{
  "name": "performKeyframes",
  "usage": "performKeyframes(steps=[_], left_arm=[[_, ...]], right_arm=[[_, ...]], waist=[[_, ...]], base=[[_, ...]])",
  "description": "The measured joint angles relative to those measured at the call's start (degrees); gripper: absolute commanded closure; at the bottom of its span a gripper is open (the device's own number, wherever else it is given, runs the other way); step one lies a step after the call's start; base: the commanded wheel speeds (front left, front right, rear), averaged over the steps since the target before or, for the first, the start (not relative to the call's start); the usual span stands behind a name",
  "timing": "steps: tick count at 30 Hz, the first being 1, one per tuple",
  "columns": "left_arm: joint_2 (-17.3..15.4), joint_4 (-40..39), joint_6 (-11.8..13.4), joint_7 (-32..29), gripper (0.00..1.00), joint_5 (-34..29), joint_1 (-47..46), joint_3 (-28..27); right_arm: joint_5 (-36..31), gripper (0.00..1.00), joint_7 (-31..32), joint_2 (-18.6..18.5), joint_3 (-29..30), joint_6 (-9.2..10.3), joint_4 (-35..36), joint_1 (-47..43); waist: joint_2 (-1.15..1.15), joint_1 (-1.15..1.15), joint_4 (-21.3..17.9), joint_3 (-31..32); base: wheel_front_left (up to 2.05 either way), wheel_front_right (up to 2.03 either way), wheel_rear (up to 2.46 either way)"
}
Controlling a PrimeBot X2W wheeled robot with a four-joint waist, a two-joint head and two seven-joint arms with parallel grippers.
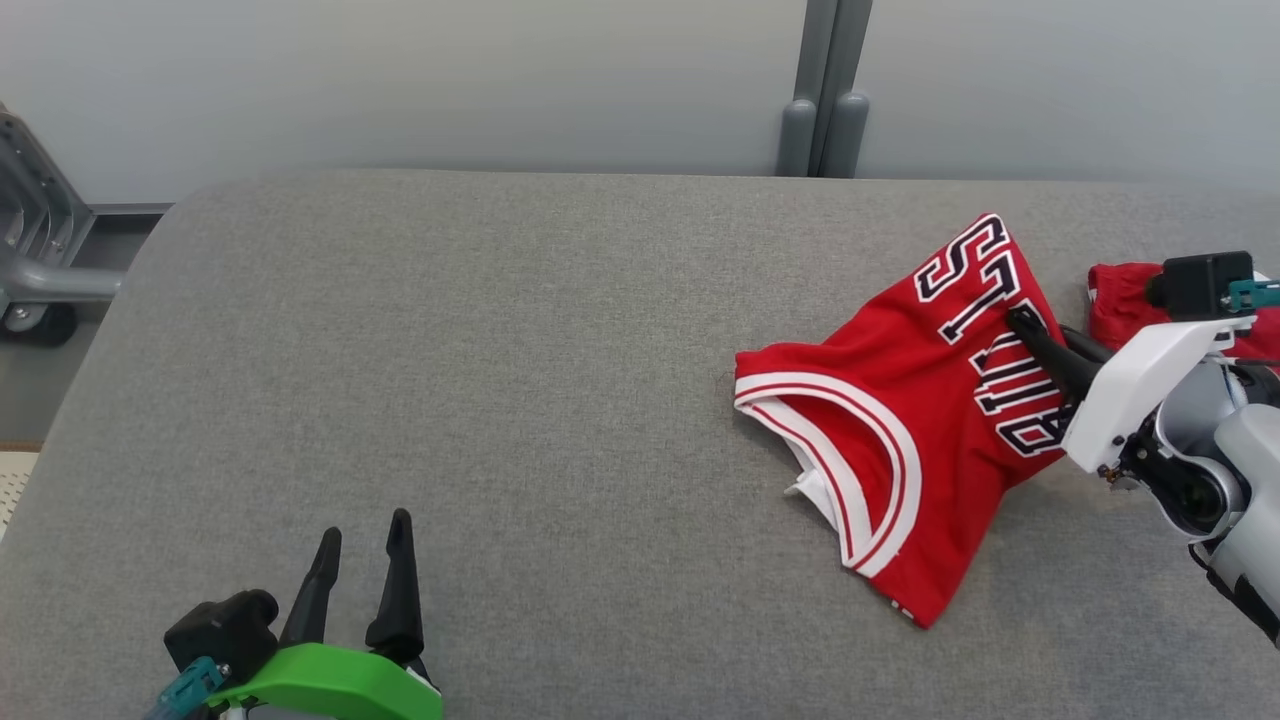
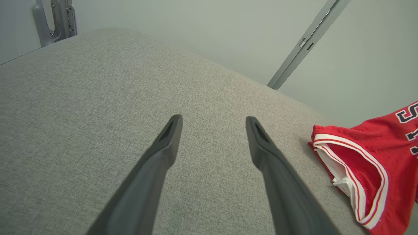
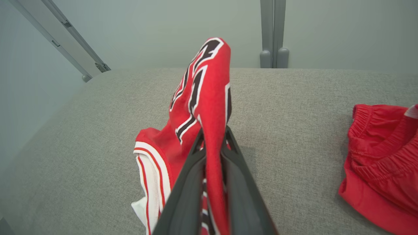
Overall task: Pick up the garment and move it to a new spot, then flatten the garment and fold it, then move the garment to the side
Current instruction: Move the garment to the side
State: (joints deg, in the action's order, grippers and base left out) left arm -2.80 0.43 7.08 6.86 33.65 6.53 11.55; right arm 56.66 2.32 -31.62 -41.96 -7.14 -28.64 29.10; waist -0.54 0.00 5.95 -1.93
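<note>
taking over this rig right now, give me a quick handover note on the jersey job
Right gripper: shut on a fold of the red jersey, near its lettering.
Left gripper: open, holding nothing, over the bare grey surface at the near left.
Jersey: crumpled on the right side of the surface, part of it resting there. The red shorts lie apart from it, further right.
Done: grasp made.
Left: carry the jersey to a new spot, flatten it, fold it, move it aside.

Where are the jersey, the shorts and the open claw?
jersey (image 1: 880,350), head view, red cloth above white trim.
shorts (image 3: 382,163), right wrist view, rumpled red cloth.
left gripper (image 2: 214,120), left wrist view, between its fingertips.
</note>
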Motion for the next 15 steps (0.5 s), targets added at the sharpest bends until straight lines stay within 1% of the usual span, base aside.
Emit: performKeyframes(steps=[4, 9, 12, 15], left_arm=[[0.01, 0.05, 0.0, 0.01, 0.0, 0.38, 0.0, 0.45], [0.01, 0.16, 0.0, 0.49, 0.0, 0.46, 0.01, 0.52], [0.01, 0.18, 0.0, 0.51, 0.0, 0.48, 0.04, 0.45], [0.01, 0.12, 0.0, 0.52, 0.0, 0.77, 0.04, 0.65]], right_arm=[[2.77, 1.0, 0.82, -0.38, 1.88, 0.0, 0.19, 0.28], [3.32, 1.0, 1.85, -1.34, 3.6, 0.29, 0.66, 3.82], [3.01, 1.0, 3.13, -2.38, 4.07, 1.31, 1.02, 6.06], [2.81, 1.0, 3.9, -3.26, 5.02, 3.53, 0.87, 8.2]], waist=[[0.0, 0.0, -0.34, 0.24], [0.0, 0.0, -0.68, 0.35], [0.0, 0.0, -0.96, 0.27], [0.0, 0.0, -1.28, -0.12]], base=[[0.0, 0.0, 0.0], [0.0, 0.0, 0.0], [0.0, 0.0, 0.0], [0.0, 0.0, 0.0]])
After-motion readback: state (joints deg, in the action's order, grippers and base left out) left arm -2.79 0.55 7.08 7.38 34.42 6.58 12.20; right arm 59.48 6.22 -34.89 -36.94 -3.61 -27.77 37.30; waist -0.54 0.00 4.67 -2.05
